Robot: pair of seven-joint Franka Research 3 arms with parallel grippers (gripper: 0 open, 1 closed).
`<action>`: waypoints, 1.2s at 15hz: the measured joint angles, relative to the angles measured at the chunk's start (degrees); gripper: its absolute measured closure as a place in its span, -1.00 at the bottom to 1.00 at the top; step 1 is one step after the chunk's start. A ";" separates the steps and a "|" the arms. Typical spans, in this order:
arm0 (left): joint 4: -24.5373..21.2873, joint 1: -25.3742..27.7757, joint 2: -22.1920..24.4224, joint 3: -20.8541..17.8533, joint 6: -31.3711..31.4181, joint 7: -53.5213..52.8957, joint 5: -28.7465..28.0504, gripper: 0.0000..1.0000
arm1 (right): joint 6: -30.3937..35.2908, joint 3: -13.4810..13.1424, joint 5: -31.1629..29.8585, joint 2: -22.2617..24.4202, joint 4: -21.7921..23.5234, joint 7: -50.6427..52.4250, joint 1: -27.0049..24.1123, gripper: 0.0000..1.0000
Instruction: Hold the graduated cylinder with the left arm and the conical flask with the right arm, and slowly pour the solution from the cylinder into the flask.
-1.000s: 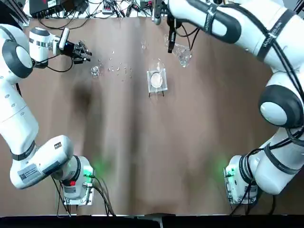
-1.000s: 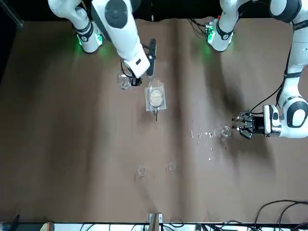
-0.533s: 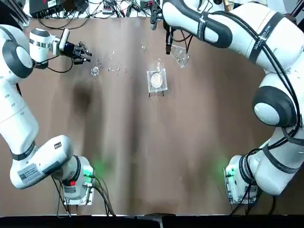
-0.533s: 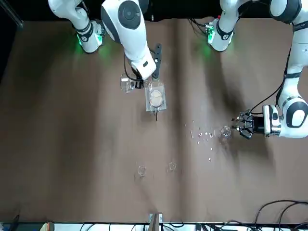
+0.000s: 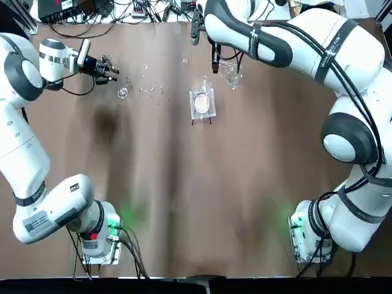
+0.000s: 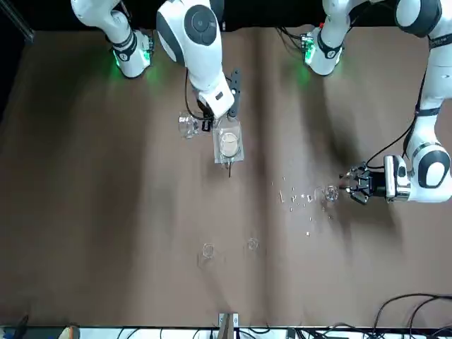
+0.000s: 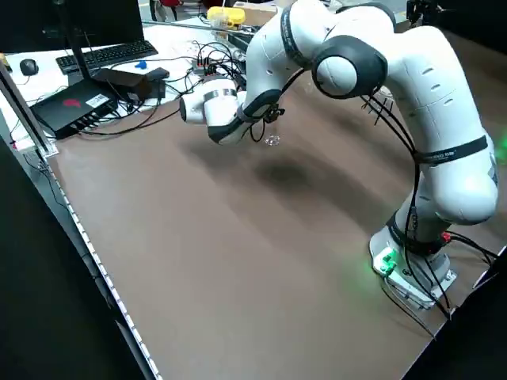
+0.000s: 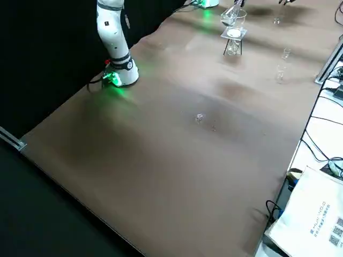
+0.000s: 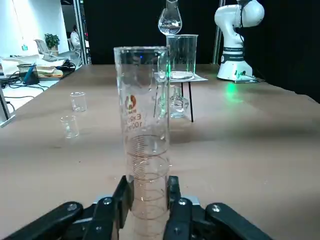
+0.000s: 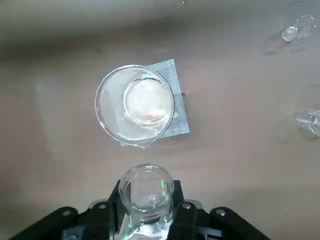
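Clear glass takes up a small part of the top view: one square stand (image 5: pixel 210 113) with a beaker on it, and a scatter of tiny specks, too many to count surely. The conical flask (image 5: pixel 231 75) is beside the right gripper (image 5: pixel 216 57), the graduated cylinder (image 5: pixel 123 93) beside the left gripper (image 5: pixel 106 69), with the stand's column of table between the two arms.

From the front view, two small glasses (image 6: pixel 208 251) (image 6: pixel 253 244) sit on the table well apart from both grippers.

The left side view shows one monitor (image 7: pixel 71 24), one keyboard (image 7: pixel 111 54) and one mouse (image 7: pixel 28 67) beyond the table; the left arm (image 7: pixel 451 119) blocks much of the far side.

In the right side view, the stand carries one beaker, and one glass vessel (image 8: pixel 232 48) is underneath. One white printed packet (image 8: pixel 311 214) lies off the table's edge.

The left wrist view shows the left gripper clamped on the upright cylinder, which rises between its two fingers and partly hides the view of the stand. The flask shows above the beaker (image 9: pixel 189 55).

In the right wrist view, the right gripper grasps the flask between its two fingers, its open mouth near the beaker.
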State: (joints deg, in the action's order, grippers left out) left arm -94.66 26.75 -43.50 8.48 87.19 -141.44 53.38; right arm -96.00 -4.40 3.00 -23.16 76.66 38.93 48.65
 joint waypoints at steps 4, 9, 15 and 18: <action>0.06 -0.17 -0.15 0.00 0.41 0.15 0.00 -0.22 | 0.00 0.01 -3.42 -0.77 -0.02 -1.39 2.08 0.22; 0.32 -0.25 -0.15 -0.07 0.59 0.23 -0.63 -0.99 | -0.07 -0.01 -6.88 -2.38 -0.14 -1.84 3.81 0.22; 3.26 2.49 0.70 -0.80 0.64 2.27 -9.16 -1.00 | -0.02 -0.01 -10.51 -4.64 -1.46 -2.12 4.94 0.22; 6.06 4.97 3.59 -0.82 0.15 8.51 -13.48 -1.00 | 0.13 -0.01 -12.20 -5.36 -2.25 -2.17 5.66 0.22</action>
State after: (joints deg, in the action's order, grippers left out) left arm -88.60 31.72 -39.91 7.66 87.35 -132.93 39.90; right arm -95.87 -4.41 -9.21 -28.52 74.41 36.76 54.31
